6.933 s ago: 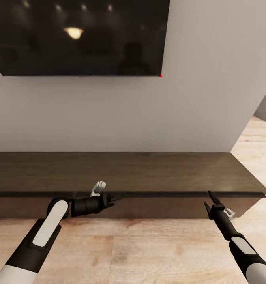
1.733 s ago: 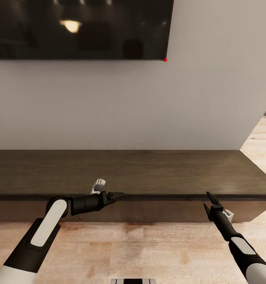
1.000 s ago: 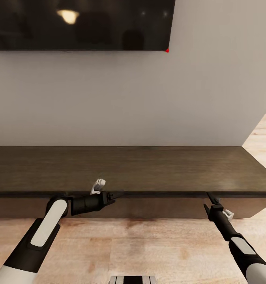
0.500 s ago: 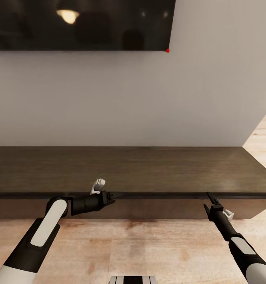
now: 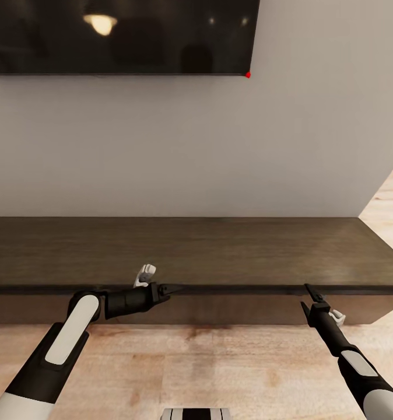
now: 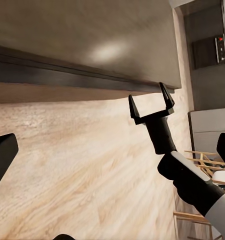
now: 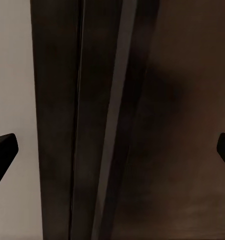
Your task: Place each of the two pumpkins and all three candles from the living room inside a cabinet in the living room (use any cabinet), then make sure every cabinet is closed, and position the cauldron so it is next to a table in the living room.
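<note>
The long dark brown cabinet (image 5: 220, 251) runs along the wall, and its fronts look shut. My left gripper (image 5: 174, 288) lies sideways at the front lip of the cabinet top, open with nothing in it. My right gripper (image 5: 309, 296) points up at the same lip further right, also open and empty. The left wrist view looks along the cabinet (image 6: 92, 30) edge to the forked right gripper (image 6: 149, 102). The right wrist view faces the cabinet (image 7: 157, 125) front up close. The pumpkins, candles, cauldron and table are out of view.
A black television (image 5: 120, 35) hangs on the grey wall above the cabinet. Light wood floor (image 5: 220, 361) lies in front of it and continues past the cabinet's right end (image 5: 389, 216). A white part of my base (image 5: 195, 414) shows at the bottom edge.
Since the earliest frames the camera has shifted, so the television sits higher in the picture. Over the last second neither the arms nor the cabinet have visibly moved.
</note>
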